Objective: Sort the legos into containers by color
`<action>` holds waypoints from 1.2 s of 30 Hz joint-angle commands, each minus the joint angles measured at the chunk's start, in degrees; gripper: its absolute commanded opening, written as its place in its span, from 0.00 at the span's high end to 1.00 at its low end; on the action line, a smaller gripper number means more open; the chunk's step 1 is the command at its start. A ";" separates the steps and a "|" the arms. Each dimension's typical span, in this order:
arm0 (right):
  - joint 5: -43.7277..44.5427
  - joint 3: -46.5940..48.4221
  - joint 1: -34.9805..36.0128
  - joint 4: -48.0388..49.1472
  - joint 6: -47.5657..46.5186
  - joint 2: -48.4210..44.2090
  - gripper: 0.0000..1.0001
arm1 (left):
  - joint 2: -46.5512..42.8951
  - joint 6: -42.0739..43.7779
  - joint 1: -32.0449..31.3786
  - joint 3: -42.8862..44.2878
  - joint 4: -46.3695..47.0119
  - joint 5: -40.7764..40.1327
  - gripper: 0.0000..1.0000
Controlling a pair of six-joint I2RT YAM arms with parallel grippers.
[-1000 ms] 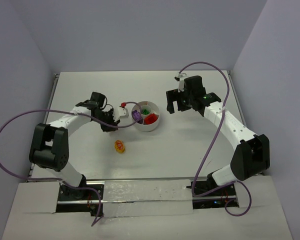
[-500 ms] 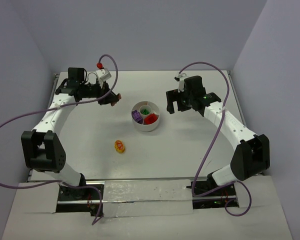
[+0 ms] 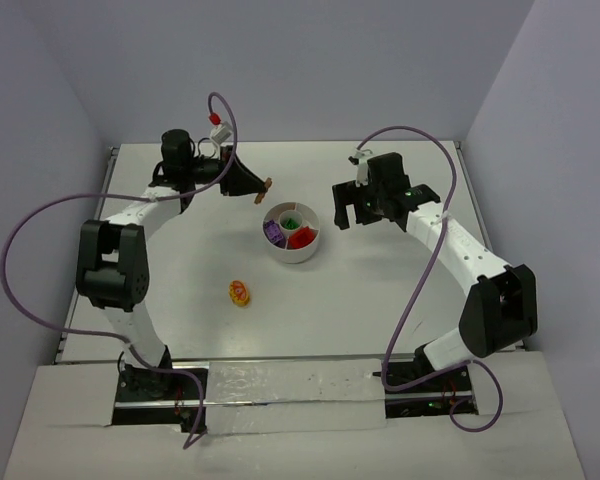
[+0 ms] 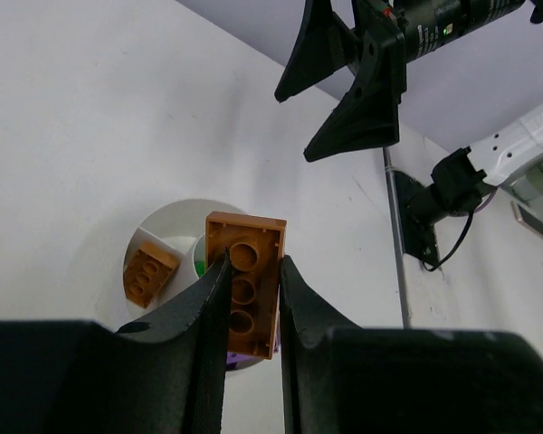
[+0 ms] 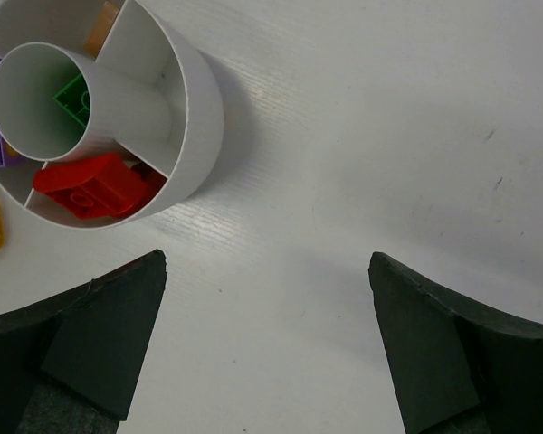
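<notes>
A brown-orange brick (image 4: pixel 244 298) is pinched at its long sides between the two fingers of the left claw (image 4: pixel 252 263), narrowed onto it, hollow underside facing the wrist camera. From above, this brick (image 3: pixel 266 183) sits at the tip of the left claw (image 3: pixel 252 182), just far and left of the white round dish (image 3: pixel 298 254). The dish (image 4: pixel 167 220) stands on the bench (image 3: pixel 380 290) near its middle. Its wedge compartments hold a red brick (image 3: pixel 301 238) on the near right, a purple brick (image 3: pixel 273 232) on the left and a second brown-orange brick (image 4: pixel 149 274). A green brick (image 5: pixel 71 95) lies in the round centre well. A round yellow-and-red piece (image 3: pixel 239 293) lies alone on the bench, near and left of the dish, well apart from it. The right claw (image 5: pixel 267 262) is spread wide with nothing between its fingers, above bare bench right of the dish (image 5: pixel 199 108).
</notes>
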 commanded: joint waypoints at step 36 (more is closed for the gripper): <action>-0.48 0.58 -1.34 0.25 -0.06 0.68 0.00 | 22.48 -49.24 -3.06 6.15 53.18 5.00 0.99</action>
